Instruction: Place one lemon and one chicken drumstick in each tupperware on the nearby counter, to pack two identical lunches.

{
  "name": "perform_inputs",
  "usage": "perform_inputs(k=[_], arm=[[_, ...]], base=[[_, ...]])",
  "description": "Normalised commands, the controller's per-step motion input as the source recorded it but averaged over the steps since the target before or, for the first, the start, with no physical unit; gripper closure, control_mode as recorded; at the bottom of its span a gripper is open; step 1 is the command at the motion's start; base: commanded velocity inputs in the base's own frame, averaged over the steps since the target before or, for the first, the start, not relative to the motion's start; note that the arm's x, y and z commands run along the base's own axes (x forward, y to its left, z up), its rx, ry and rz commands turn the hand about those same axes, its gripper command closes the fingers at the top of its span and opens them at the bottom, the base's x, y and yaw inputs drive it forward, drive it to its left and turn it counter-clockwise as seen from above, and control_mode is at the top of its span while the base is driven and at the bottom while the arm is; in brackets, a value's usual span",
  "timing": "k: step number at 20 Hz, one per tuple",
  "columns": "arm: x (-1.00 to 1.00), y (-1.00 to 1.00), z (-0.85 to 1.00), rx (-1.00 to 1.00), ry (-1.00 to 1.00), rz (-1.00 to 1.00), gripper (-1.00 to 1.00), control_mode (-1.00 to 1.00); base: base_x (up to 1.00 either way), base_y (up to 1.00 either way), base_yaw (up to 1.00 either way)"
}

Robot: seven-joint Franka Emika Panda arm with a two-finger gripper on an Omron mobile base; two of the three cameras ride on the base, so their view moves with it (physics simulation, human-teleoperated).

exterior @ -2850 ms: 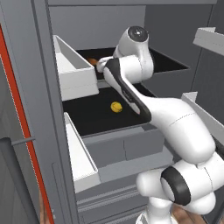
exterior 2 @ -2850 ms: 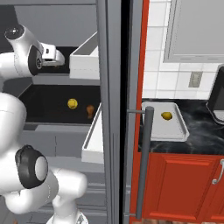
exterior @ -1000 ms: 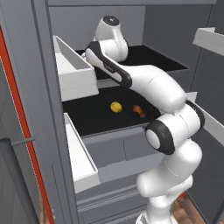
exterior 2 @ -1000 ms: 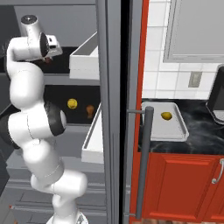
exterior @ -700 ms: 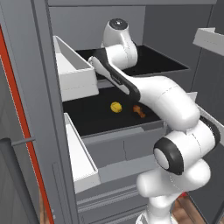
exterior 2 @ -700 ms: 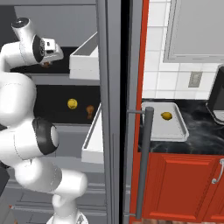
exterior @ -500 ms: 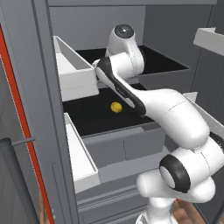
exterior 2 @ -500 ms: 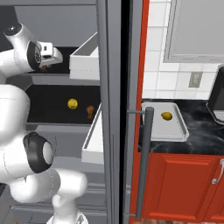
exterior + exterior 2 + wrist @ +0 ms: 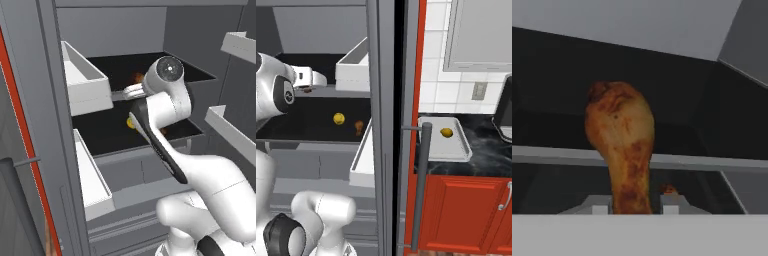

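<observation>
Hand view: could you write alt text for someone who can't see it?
A browned chicken drumstick stands upright, thick end up, its thin end pinched between the robot's two fingers. Behind it are dark fridge shelves and a grey wall.

**Three cameras, one open fridge**

Left base view sits behind the arm (image 9: 165, 107) on its left, looking forward and down into the fridge shelves (image 9: 165, 70), close in, arm rising from lower right. Right base view looks from behind on the right, wider: the same shelves (image 9: 316, 122) on its left half, the counter (image 9: 483, 155) and a tupperware (image 9: 456, 150) on its right. Both share the lower shelf's lemon (image 9: 339, 118). Hand view looks along the gripper (image 9: 632, 206), very near a chicken drumstick (image 9: 622, 135), toward the fridge's dark back wall.
</observation>
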Motion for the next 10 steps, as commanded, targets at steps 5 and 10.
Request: perform_inputs(k=[5, 10], arm=[[0.00, 0.00, 0.00, 0.00, 0.00, 0.00, 1.00, 1.00], [0.00, 0.00, 0.00, 0.00, 0.00, 0.00, 1.00, 1.00]], base=[[-1.00, -0.67, -0.08], [-1.00, -0.78, -0.02]])
